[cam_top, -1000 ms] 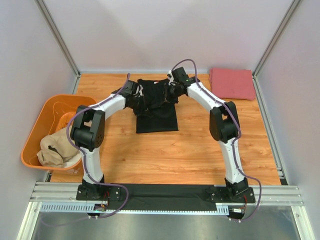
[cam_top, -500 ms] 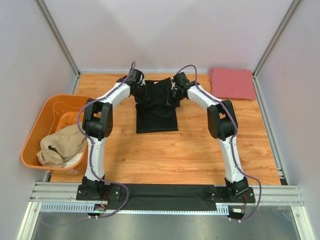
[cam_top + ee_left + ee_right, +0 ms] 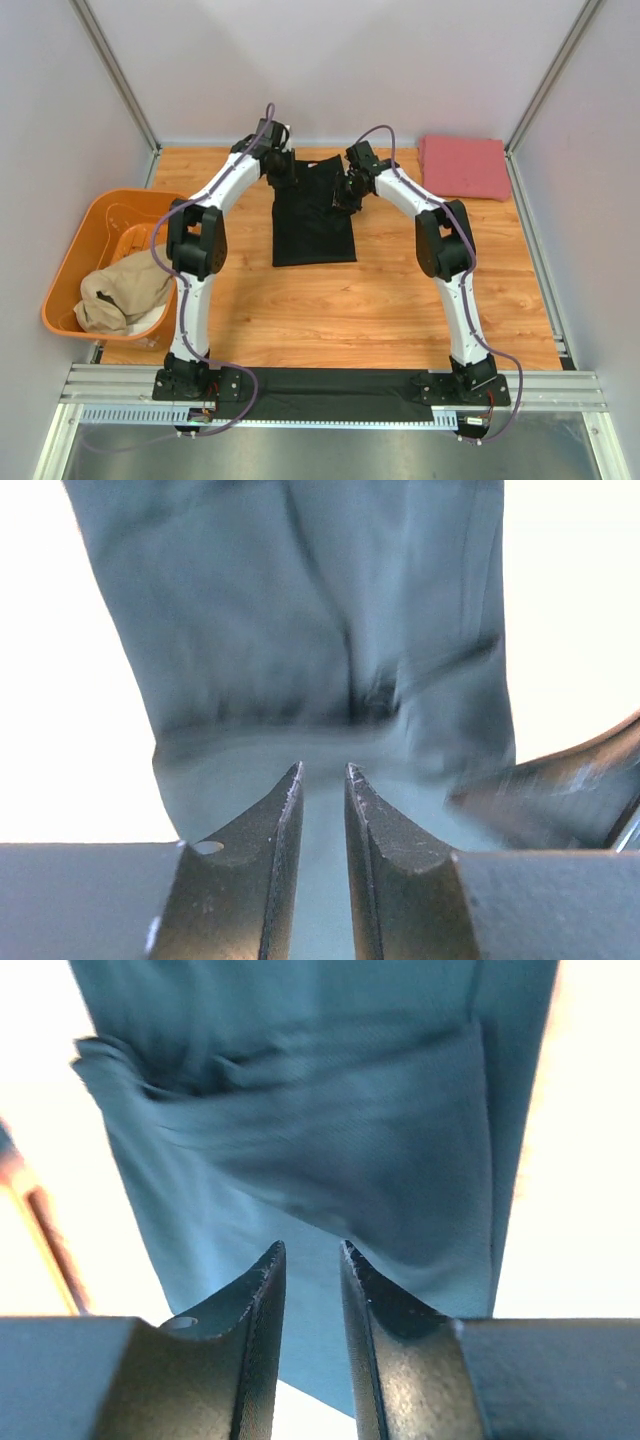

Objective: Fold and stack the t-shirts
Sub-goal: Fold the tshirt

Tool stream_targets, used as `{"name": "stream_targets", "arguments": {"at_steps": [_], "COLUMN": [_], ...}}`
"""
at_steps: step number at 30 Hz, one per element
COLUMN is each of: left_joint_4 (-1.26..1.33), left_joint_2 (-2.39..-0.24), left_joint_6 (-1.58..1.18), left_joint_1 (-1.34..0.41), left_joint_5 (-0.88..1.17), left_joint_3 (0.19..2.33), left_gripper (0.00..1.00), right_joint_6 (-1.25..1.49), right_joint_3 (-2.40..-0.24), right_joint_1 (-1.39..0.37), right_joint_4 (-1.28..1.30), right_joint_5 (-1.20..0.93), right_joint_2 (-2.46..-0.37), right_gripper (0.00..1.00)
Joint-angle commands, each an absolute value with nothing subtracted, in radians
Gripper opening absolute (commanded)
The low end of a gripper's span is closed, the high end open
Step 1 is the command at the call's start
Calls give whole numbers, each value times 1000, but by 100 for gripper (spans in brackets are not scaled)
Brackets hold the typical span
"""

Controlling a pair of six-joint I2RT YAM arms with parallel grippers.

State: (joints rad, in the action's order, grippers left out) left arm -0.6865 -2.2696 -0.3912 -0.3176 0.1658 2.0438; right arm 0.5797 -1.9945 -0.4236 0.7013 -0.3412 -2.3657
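Top external: L gripper (image 3: pixel 282 166) & R gripper (image 3: pixel 344 191), upper centre, each slightly open at black shirt (image 3: pixel 314 228); pink shirt (image 3: pixel 463 167) upper right.

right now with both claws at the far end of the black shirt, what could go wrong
1. The left claw and right claw show only a narrow gap over the black t-shirt. Whether they pinch cloth is unclear, so one side may slip and the fold go crooked.
2. The right wrist view shows bunched folds in the cloth, and these could get pressed in as creases.
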Motion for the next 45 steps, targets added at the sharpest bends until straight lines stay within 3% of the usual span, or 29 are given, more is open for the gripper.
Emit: {"name": "stream_targets", "arguments": {"at_steps": [1,4,8,12,20,37,43,45], "left_joint_4": [-690,-686,-673,-675,-675,-623,-623,-626], "left_joint_2": [-2103,-2080,-2085,-2095,-2134,-2269,-2293,-2302], "left_joint_6": [-342,-342,-348,-327,-316,-374,-393,-403], "left_joint_1": [-307,-290,-268,-252,-189,-166,-163,-160], "left_joint_5": [141,149,160,115,147,253,253,250], "left_joint_3": [1915,1824,1776,1778,1801,1875,1901,1907], "left_gripper": [29,24,24,31,38,35,35,34], "right_joint_6": [575,563,519,439,362,365,359,365], "right_joint_3": [-2095,-2150,-2210,-2229,-2273,-2345,-2350,-2352], "right_joint_1": [-410,-394,-376,-370,-365,-347,-344,-339], "right_joint_4": [692,712,750,756,762,736,732,727], "right_joint_5": [-313,-336,-344,-321,-316,-295,-288,-287], "right_joint_2": [-2345,-2379,-2422,-2445,-2508,-2572,-2583,-2586], "right_gripper": [30,32,47,56,55,50,41,28]}}
